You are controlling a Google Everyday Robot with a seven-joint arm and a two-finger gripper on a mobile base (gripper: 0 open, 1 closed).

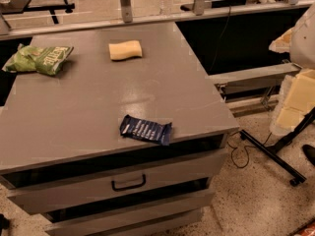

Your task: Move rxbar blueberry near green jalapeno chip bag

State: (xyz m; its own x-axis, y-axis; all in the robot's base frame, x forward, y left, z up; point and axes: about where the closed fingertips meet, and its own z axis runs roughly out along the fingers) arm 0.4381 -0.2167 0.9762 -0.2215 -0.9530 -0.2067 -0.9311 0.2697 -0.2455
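Camera view has the rxbar blueberry (pixel 146 130) lying flat at the very front edge of the grey cabinet top (pixel 98 92), one corner seemingly just over the lip. The green jalapeno chip bag (pixel 39 59) sits well apart at the far left corner, with a pale yellow sponge (pixel 125 49) to its right. The gripper is in sight at the right edge, and it is open. My worry is that a thin, flat wrapper is hard to pinch, and a clumsy descent could nudge it off the edge, or a late release could shove the bag off its corner
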